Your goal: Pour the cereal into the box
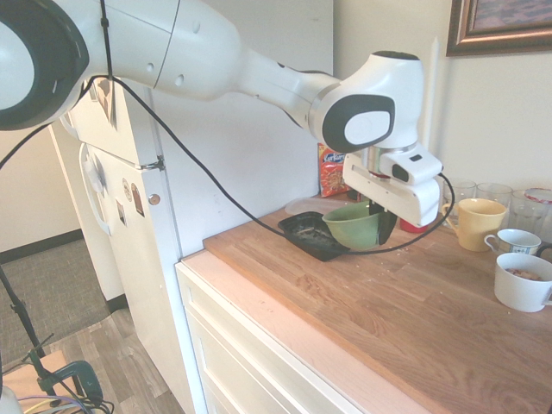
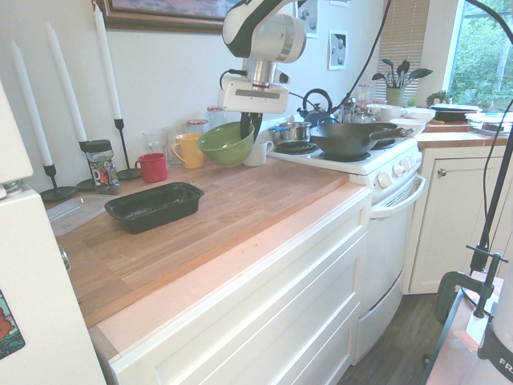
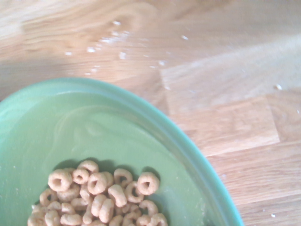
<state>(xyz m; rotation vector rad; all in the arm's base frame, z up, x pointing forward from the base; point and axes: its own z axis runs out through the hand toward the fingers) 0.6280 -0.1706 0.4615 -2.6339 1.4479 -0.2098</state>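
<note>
The cereal (image 3: 99, 193), a small heap of tan rings, lies in the bottom of a round green bowl (image 3: 94, 127). My gripper (image 1: 384, 222) is shut on the rim of this green bowl (image 1: 352, 226) at the side away from the box. The bowl (image 2: 226, 143) is tilted toward the box, at or just above the wooden counter; I cannot tell which. The box (image 1: 308, 233) is a shallow black tray, lying on the counter right behind the bowl in the first exterior view. In the second exterior view the box (image 2: 154, 206) lies well to the left of the bowl, and my gripper (image 2: 249, 127) is at the bowl's right rim.
A yellow mug (image 1: 477, 222), white mugs (image 1: 523, 280) and glasses (image 1: 528, 207) stand at the back of the counter. A red mug (image 2: 152, 167), a spice jar (image 2: 103, 167) and candlesticks (image 2: 120, 120) stand near the wall. The stove with a black pan (image 2: 346, 138) adjoins the counter, the fridge (image 1: 129, 198) the other end.
</note>
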